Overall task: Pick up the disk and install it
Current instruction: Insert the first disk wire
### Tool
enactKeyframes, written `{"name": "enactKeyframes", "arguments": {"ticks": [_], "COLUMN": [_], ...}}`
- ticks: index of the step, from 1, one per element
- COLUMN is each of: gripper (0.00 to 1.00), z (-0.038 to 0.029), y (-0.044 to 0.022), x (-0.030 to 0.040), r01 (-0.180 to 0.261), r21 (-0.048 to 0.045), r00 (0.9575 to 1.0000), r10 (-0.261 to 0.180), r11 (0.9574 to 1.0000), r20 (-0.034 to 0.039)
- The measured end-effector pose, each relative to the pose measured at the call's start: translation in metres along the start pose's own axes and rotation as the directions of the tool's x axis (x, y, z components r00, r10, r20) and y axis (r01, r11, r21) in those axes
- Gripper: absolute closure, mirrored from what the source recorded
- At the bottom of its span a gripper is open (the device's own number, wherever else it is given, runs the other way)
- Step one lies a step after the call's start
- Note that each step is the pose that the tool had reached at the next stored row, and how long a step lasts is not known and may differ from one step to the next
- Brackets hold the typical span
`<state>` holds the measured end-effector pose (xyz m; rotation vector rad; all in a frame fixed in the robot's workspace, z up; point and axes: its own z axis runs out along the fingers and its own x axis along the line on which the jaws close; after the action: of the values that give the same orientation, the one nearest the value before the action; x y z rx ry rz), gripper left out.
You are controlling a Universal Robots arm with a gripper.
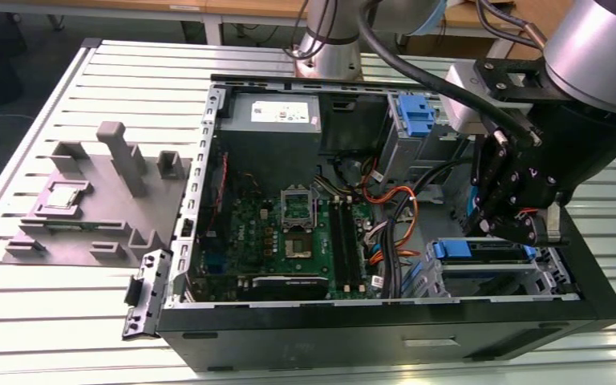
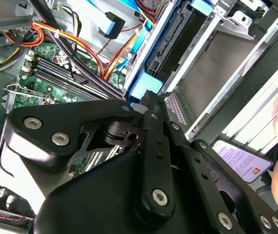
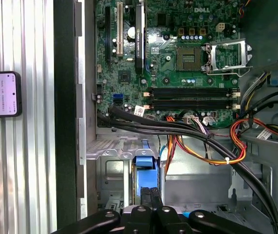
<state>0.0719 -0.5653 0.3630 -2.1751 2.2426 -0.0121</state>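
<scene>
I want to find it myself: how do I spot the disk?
Look inside the open black computer case, in the metal cage at the exterior view's right. The disk sits there; its blue frame shows as a wide strip, unlike the tall upright blue latch.

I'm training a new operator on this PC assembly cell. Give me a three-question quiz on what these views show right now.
1. Multiple choice: the gripper is nearest to A) the disk in its bay, B) the power supply, C) the memory slots.
2. True or false: a cooler covers the processor socket.
3. Fill in: the grey fixture stands on the table at the exterior view's ____ of the case.
Key: 1 A. 2 False; the processor socket has no cooler over it. 3 left.
</scene>
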Motion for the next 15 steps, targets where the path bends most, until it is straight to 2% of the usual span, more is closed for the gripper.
{"name": "enactKeyframes", "arguments": {"ticks": [7,9,11,13,15], "gripper": [0.9,0.9,0.9,0.9,0.9], "z": [-0.0001,-0.0027,-0.0089,-0.0129,-0.0128], "y": [0.0001,0.0,-0.0001,-0.0001,-0.0002], "x": [0.0,-0.0001,-0.0001,-0.0001,0.0], "r01": [0.0,0.0,0.0,0.0,0.007], "r21": [0.0003,0.0014,0.0034,0.0084,0.0201], "r00": [1.0,1.0,1.0,1.0,1.0], "r10": [0.0,0.0,0.0,0.0,-0.007], "r11": [1.0,1.0,1.0,1.0,0.9998], "r20": [0.0002,-0.0002,0.0001,0.0001,0.0009]}}
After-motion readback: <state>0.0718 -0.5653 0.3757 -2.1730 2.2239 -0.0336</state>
